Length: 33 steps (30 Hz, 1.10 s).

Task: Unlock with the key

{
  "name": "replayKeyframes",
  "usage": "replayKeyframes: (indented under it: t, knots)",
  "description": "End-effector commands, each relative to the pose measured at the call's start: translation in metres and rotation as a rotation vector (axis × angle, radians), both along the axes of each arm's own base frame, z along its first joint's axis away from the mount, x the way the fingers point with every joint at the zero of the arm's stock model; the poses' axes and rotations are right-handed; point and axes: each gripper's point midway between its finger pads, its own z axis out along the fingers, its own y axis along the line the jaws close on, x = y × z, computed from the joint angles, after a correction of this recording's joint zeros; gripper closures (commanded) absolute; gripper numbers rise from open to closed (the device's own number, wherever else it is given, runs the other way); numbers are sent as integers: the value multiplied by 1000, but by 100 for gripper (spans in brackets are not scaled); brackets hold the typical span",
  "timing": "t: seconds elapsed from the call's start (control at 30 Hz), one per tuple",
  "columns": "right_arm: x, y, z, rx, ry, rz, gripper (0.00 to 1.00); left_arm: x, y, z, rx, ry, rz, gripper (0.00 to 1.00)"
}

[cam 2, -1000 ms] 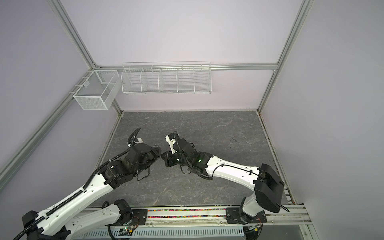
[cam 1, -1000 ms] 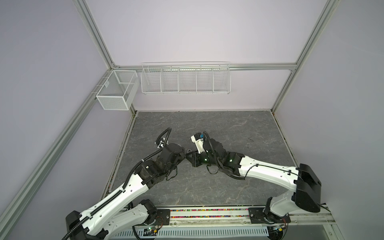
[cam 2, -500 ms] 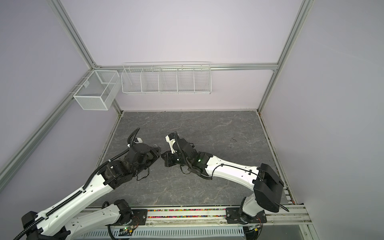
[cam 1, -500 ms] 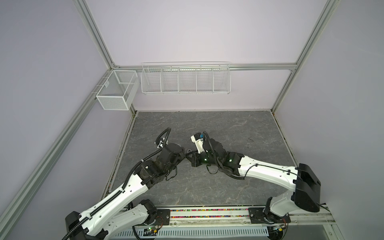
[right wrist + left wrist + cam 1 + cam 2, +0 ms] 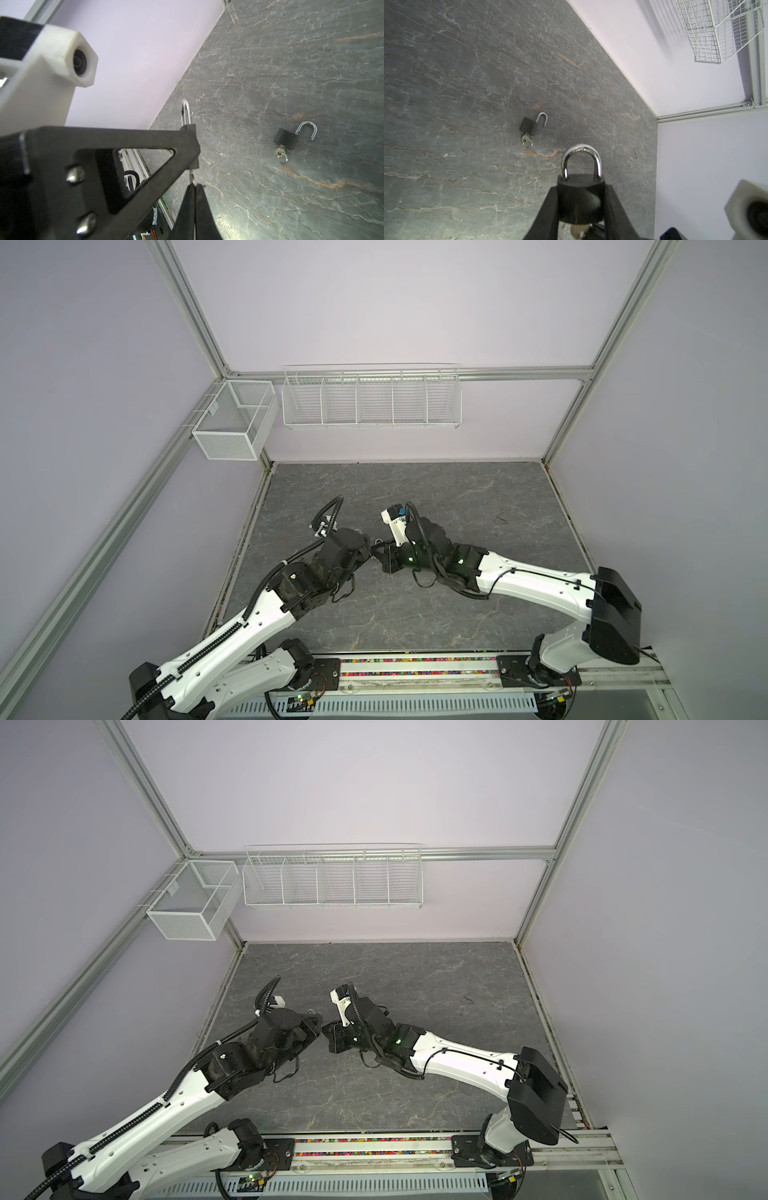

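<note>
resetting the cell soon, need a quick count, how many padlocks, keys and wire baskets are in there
padlocks: 2 (held padlock, open padlock)
keys: 2 (gripped key, inserted key)
wire baskets: 2 (mesh basket, wire rack)
total: 6

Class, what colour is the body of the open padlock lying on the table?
The padlock body is black; clearest in the right wrist view.

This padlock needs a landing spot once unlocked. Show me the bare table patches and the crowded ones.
Crowded: the middle, where the left gripper and right gripper meet on the held padlock and its key. Free: the table strip along the back wall, below the long wire basket; the front patch between them and the rail. An open padlock lies on the table.
</note>
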Motion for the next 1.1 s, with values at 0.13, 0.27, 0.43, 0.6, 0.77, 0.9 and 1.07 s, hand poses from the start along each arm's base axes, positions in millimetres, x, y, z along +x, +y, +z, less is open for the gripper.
replayKeyframes:
  t: [0.13,0.27,0.43,0.6,0.77,0.9,1.07]
  knots:
    - [-4,-14,9,-12,-34,-12,83,9,6,26,-9,-65,22,100]
    - [-6,-14,12,-2,-30,-10,77,8,5,27,-18,-67,20,100]
    - [-6,-5,2,3,17,12,78,7,5,31,-36,-76,18,100]
    - [-3,-1,5,41,30,10,80,7,3,32,-48,-79,8,100]
    - [-2,5,8,62,38,23,79,7,0,31,-53,-78,-1,100]
    - [1,6,9,58,30,15,79,7,1,30,-57,-77,-2,100]
    - [3,8,11,68,27,18,79,6,0,29,-55,-74,-7,100]
